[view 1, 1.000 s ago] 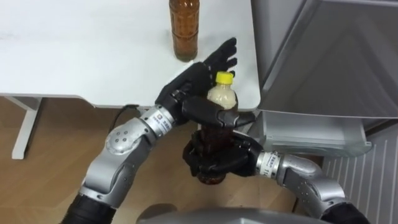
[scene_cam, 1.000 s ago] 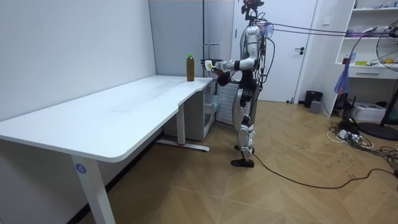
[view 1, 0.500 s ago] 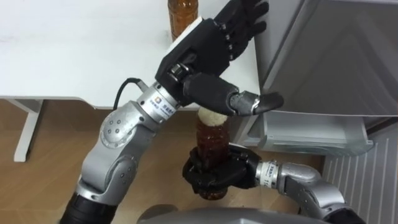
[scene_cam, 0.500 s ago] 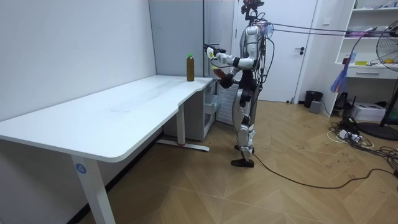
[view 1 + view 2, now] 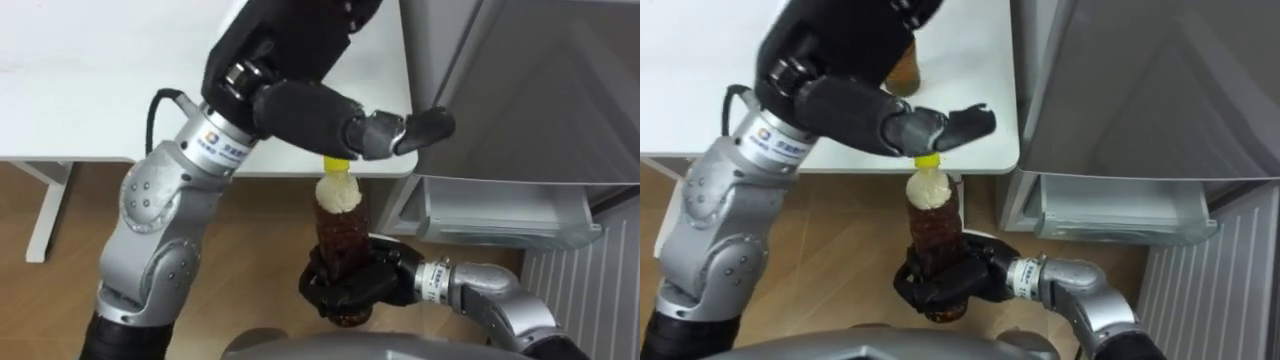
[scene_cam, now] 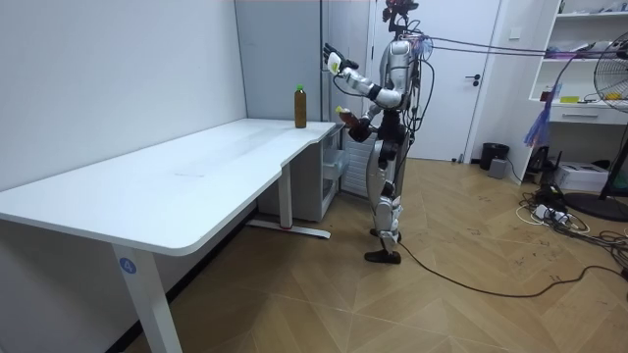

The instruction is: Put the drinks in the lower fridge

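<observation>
My right hand (image 5: 352,290) is shut on a brown drink bottle (image 5: 340,228) with a yellow cap, held upright low in front of me, just off the table's corner. The same bottle (image 5: 933,225) and right hand (image 5: 945,285) show in the right eye view. Above the cap my left hand (image 5: 290,60) is raised and open, its thumb (image 5: 420,125) pointing at the grey fridge (image 5: 530,90). A second brown bottle (image 5: 903,70) stands on the white table (image 5: 90,90), mostly behind the left hand. In the room view I stand at the table's end with the left hand (image 6: 333,61) up.
The fridge's grey front stands close on my right, with a pale ledge or drawer (image 5: 500,215) below it. The table's rounded corner (image 5: 405,160) lies between the held bottle and the fridge. Wooden floor (image 5: 60,270) shows beneath. The second bottle (image 6: 300,106) stands near the table's far end.
My left hand has moved away from the bottle's upper part and risen up over the table edge, still open. The right hand keeps the bottle in about the same low place.
</observation>
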You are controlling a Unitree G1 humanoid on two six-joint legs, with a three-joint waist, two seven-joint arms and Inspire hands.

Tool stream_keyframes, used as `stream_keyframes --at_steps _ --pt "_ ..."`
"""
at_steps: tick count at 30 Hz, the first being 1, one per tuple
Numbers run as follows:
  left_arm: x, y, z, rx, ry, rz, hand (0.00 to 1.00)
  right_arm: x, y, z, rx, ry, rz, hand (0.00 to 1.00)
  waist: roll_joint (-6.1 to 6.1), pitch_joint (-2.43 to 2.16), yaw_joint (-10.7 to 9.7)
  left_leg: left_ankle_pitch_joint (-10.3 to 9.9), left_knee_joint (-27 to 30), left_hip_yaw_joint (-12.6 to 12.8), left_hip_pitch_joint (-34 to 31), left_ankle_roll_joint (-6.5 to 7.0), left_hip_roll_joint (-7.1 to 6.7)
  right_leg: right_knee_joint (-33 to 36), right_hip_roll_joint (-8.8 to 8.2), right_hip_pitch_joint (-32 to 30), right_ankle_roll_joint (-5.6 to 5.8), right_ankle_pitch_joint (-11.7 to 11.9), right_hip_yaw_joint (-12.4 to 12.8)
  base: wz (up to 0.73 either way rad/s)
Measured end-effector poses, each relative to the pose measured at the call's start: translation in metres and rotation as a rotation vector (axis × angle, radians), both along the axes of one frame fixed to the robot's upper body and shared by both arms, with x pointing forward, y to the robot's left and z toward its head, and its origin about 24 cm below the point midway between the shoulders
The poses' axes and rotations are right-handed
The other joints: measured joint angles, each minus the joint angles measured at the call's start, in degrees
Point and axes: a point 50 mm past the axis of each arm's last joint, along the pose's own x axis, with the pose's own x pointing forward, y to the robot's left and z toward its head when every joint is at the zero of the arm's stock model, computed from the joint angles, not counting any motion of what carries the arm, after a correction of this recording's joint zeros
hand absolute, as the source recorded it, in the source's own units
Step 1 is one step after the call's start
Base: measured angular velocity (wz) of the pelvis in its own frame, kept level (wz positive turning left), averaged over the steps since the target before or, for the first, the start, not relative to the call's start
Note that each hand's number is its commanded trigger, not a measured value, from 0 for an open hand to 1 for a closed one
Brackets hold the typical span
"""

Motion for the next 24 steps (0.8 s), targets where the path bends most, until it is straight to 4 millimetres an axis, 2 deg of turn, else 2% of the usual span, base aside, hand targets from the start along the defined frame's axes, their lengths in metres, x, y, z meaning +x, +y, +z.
stream_keyframes --at_steps 2,4,8,9,12,18,24 --pt "-0.002 0.007 0.008 -0.014 -0.038 0.049 0.00 -0.002 -0.003 -0.001 -0.008 0.005 -0.013 1.00 0.12 0.02 0.40 0.00 0.03 -0.08 0.26 0.00 0.02 0.02 0.02 0.13 0.00 0.00 -0.04 0.00" --pt "-0.001 0.017 0.014 -0.033 -0.072 0.124 0.00 -0.003 -0.006 -0.002 -0.016 0.005 -0.031 1.00 0.48 0.24 1.46 0.00 -0.13 0.15 0.91 0.00 0.07 -0.07 0.06 0.51 0.00 0.00 -0.08 -0.04" --pt "-0.005 0.046 0.031 -0.085 -0.172 0.376 0.00 -0.010 -0.021 -0.004 -0.032 0.005 -0.122 1.00 1.31 0.41 3.66 0.00 -1.18 -0.45 1.96 -0.01 -0.04 -0.11 0.09 1.50 0.07 -0.04 -0.28 0.01" --pt "-0.007 0.051 0.033 -0.088 -0.187 0.423 0.00 -0.012 -0.024 -0.005 -0.036 0.007 -0.138 1.00 1.40 0.34 4.05 0.00 -1.27 -0.50 2.11 -0.01 -0.05 -0.10 0.09 1.59 0.14 -0.09 -0.25 -0.04" --pt "-0.014 0.084 0.043 -0.102 -0.273 0.740 0.00 -0.022 -0.035 -0.008 -0.056 0.005 -0.206 1.00 1.51 0.20 6.51 0.06 -1.53 -0.99 2.79 -0.09 -0.06 -0.11 0.20 1.98 0.20 -0.13 -0.47 0.00" --pt "-0.033 0.125 0.053 -0.132 -0.385 1.204 0.00 -0.039 -0.039 -0.014 -0.068 0.034 -0.308 1.00 1.66 -0.07 8.93 0.07 -1.41 -3.43 3.88 -0.09 -0.57 -1.22 0.15 4.34 0.20 -0.13 -1.81 0.14" --pt "-0.048 0.159 0.048 -0.244 -0.394 1.517 0.00 -0.040 -0.040 -0.015 -0.090 0.037 -0.359 1.00 1.95 -0.34 11.39 0.07 -1.73 -4.56 5.83 -0.09 -0.92 -2.16 0.15 6.51 0.24 -0.15 -2.15 0.05"
